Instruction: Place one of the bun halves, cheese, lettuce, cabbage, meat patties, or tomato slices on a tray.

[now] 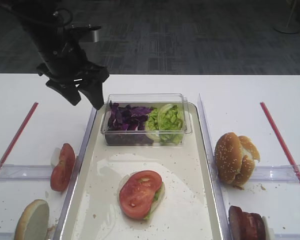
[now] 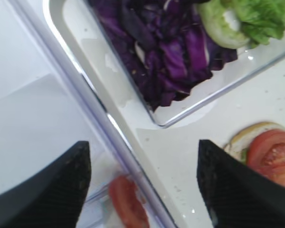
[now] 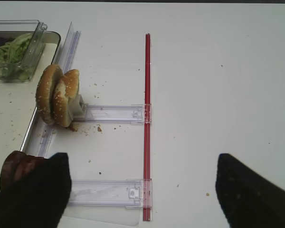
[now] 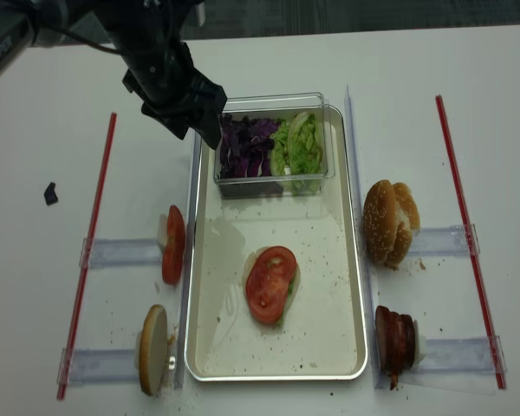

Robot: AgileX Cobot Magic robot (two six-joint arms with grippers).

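White table, tomato-topped stack (image 1: 141,194) on tray (image 1: 202,220)

Tomato slice (image 1: 140,194) flat on tray (image 1: 190,200)

The white table (image 4: 269,61) bears the tray (image 4: 347,286), bun halves (image 4: 390,223) and red strips (image 4: 91,251).

Left gripper (image 1: 86,94) hangs raised, fingers (image 1: 96,93) spread, empty; right gripper (image 3: 142,190) likewise spread.
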